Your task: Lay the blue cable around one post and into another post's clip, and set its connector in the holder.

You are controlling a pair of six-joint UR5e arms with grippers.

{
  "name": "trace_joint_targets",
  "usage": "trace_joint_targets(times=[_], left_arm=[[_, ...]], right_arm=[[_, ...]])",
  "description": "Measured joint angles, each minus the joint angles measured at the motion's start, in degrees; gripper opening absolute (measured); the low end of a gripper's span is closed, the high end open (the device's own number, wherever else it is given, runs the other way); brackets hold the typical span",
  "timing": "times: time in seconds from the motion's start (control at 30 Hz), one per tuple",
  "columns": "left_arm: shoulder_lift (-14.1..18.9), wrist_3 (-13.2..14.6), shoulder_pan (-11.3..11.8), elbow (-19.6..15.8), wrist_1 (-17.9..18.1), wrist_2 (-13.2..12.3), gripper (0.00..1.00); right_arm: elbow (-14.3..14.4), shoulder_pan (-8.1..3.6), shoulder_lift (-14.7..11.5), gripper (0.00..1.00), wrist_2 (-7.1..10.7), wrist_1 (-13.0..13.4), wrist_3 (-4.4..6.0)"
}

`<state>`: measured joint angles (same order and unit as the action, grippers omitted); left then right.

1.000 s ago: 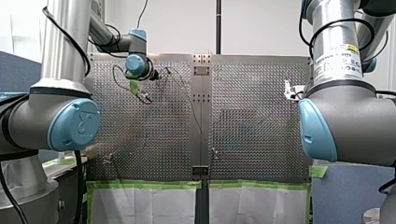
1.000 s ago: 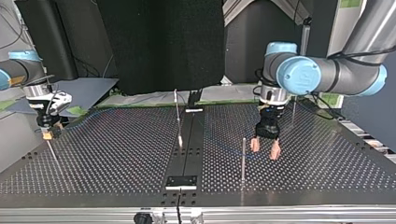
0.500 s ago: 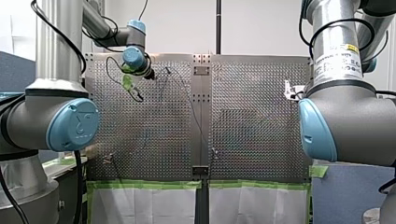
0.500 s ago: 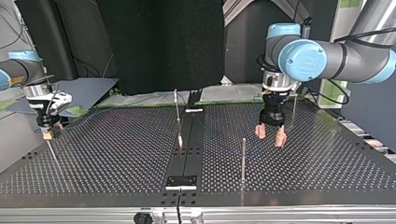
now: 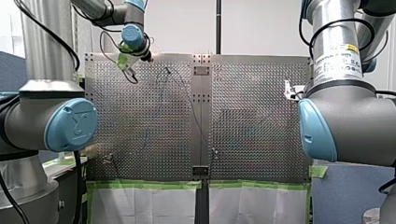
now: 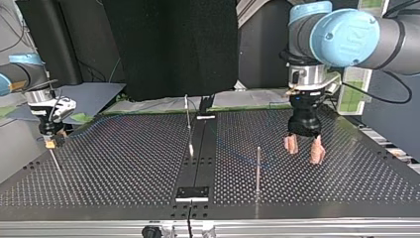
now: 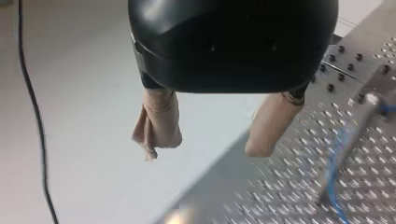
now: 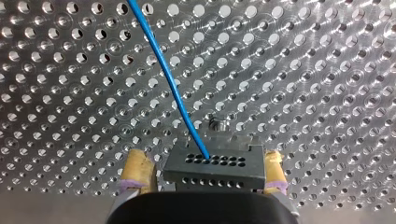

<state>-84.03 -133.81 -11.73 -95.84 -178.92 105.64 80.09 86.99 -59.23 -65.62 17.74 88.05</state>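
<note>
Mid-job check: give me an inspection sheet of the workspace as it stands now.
Surface: perforated table, bare metal with a dark centre strip.
Job's things: blue cable runs into the connector; it also passes a post.
Clutter: nothing seen.
Grippers: left gripper open, beige pads, raised, holding nothing; right gripper shut on the connector, yellow pads.
Cables: black cable hangs beside the left gripper.
Surroundings: green tape along the table's near edge in the front view; black panel behind in the top view.
</note>
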Motion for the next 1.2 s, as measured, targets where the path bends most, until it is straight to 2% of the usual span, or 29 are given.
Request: trace_joint_targets(times=[0.13, 0.27, 0.6, 1.03, 1.2], left_arm=[[1.9, 2.2, -0.9, 2.2, -2.2, 2.0, 1.00], [1.7, 4.1, -1.8, 4.1, -4.1, 2.6, 1.00], [-2.4, 8.8, -5.4, 8.8, -8.8, 4.2, 1.00], [-8.7, 15.2, -11.7, 15.2, -15.2, 10.4, 1.00], [-9.4, 17.4, -13.9, 17.4, -17.4, 12.6, 1.00]], right_arm=[[0.0, 0.00, 0.0, 1.00, 0.00, 0.0, 0.00], [0.0, 0.00, 0.0, 1.00, 0.00, 0.0, 0.00], [0.0, 0.00, 0.0, 1.00, 0.00, 0.0, 0.00], [0.0, 0.00, 0.0, 1.00, 0.00, 0.0, 0.00], [0.0, 0.00, 0.0, 1.00, 0.00, 0.0, 0.00]])
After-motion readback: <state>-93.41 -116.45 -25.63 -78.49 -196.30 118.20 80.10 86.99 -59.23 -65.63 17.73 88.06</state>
